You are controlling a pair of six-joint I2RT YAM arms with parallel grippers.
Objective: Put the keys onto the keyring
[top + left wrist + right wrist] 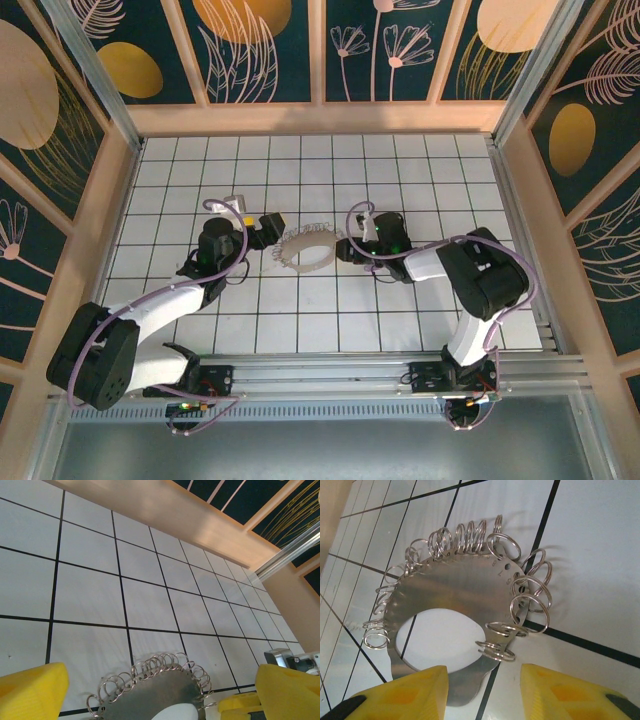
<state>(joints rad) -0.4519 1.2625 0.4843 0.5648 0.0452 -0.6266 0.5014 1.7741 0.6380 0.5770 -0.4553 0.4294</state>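
Top external view: the ring-fringed metal keyring point(296, 260) lies mid-frame on the tiled tabletop point(300, 320), between the two arms. The left jaws stand wide open at its edge. The right jaws, parted, straddle its opposite rim.

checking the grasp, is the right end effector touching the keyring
Cannot tell. Right wrist view: the keyring edge runs beside one finger without plain contact; the other finger stands clear.

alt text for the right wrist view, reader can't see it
A flat metal keyring edged with small wire loops lies on white tiles with dark grout. Two yellow fingers of the right hand stand apart at the bottom, the keyring's near end between them.
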